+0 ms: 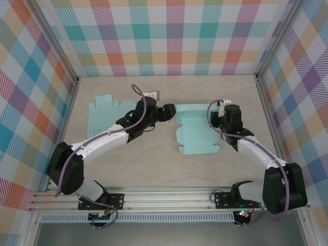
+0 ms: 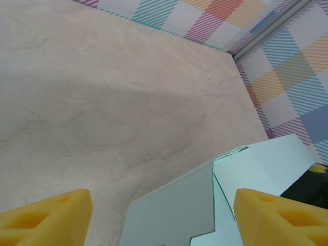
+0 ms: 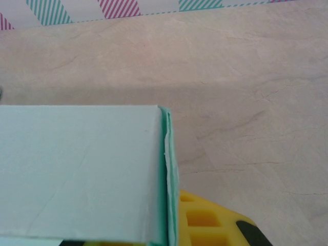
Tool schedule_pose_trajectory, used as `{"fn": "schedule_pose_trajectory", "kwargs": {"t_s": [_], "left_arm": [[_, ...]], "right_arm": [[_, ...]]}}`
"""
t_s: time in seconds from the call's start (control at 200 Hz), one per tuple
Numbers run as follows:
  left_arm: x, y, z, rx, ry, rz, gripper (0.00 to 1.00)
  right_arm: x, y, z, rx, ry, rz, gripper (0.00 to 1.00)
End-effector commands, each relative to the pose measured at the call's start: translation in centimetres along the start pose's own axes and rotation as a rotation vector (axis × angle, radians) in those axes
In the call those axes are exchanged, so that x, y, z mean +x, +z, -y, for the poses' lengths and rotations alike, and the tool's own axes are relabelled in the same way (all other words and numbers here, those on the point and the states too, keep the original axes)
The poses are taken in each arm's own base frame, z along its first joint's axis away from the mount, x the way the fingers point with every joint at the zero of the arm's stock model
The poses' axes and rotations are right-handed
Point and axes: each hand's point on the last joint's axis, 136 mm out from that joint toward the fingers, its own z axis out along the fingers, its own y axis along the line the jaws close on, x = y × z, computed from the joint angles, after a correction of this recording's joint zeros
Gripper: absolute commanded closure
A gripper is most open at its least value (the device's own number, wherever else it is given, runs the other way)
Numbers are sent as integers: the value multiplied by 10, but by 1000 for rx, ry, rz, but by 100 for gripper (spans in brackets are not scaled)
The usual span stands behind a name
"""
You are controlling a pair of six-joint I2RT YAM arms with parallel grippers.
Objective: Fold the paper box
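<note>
The pale teal paper box [image 1: 197, 130] lies partly folded in the middle of the table. My left gripper [image 1: 172, 110] is at its far left corner, open: its yellow fingers [image 2: 46, 218] stand wide apart, and a raised flap of the box [image 2: 174, 210] sits between them untouched. My right gripper [image 1: 225, 117] is at the box's right side. In the right wrist view a doubled-over wall of the box [image 3: 169, 174] runs into the jaws beside one yellow finger [image 3: 205, 225]. The other finger is hidden under the panel. My right gripper [image 3: 171, 230] is shut on that wall.
A second flat teal paper blank [image 1: 102, 110] lies at the back left, behind my left arm. Checked walls [image 1: 169, 36] close in the table on three sides, with metal posts at the back corners. Bare tabletop [image 1: 154, 169] lies in front of the box.
</note>
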Motion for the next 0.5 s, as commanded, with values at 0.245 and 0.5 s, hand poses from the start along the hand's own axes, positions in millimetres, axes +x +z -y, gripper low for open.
{"fn": "schedule_pose_trajectory", "kwargs": {"t_s": [0.245, 0.5], "left_arm": [[13, 26, 2, -44, 86, -53, 26], [19, 42, 19, 20, 114, -79, 25]], "right_arm": [[-20, -4, -12, -46, 1, 56, 100], [-22, -6, -16, -66, -2, 65, 100]]}}
